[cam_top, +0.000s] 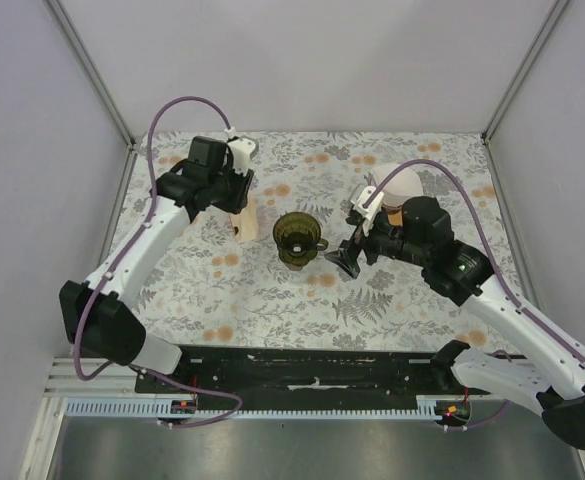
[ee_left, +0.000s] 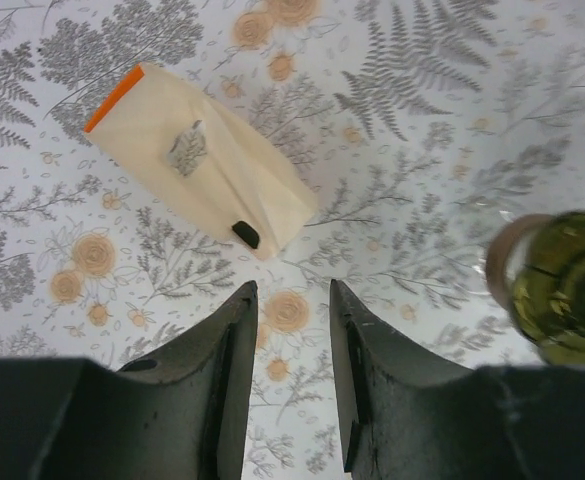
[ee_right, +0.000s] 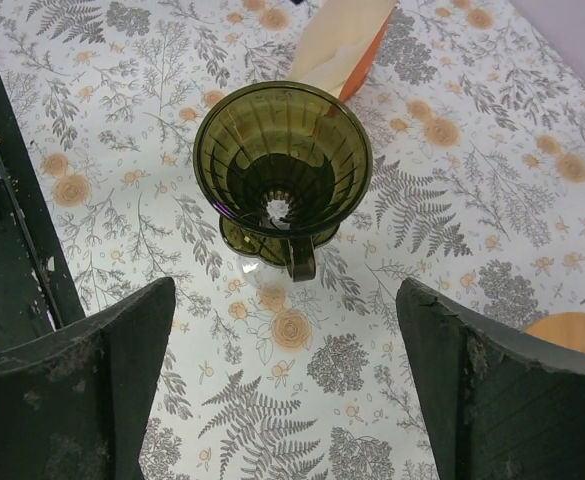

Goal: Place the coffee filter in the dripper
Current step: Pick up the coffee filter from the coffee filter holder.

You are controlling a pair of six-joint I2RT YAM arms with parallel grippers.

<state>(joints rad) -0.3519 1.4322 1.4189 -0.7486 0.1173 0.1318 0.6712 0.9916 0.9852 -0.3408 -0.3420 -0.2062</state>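
There was one coffee filter (ee_left: 197,160), one dripper (cam_top: 299,238) and two arms on the flowered tablecloth (cam_top: 272,290). The filter, cream paper with an orange edge, lay flat on the cloth at about nine o'clock from the dripper in the overhead view, near it but not touching and not inside it. The dripper, of olive-green glass, stood upright near the middle of the cloth with its cone empty and its handle turned toward the right arm. A single pale round object (cam_top: 402,185) sat at about two o'clock from the dripper, partly hidden by the right arm. The left arm reached forward from seven o'clock, bent at the elbow, its wrist pointing down over the filter. The left gripper (ee_left: 292,290) had only a narrow gap between its fingers, with nothing in it; in its wrist view the filter lay on the cloth at eleven o'clock, clear of the fingertips. The right arm came in from five o'clock with its wrist raised, aimed at the dripper from three o'clock. The right gripper (ee_right: 284,290) was spread wide and empty, short of the dripper.
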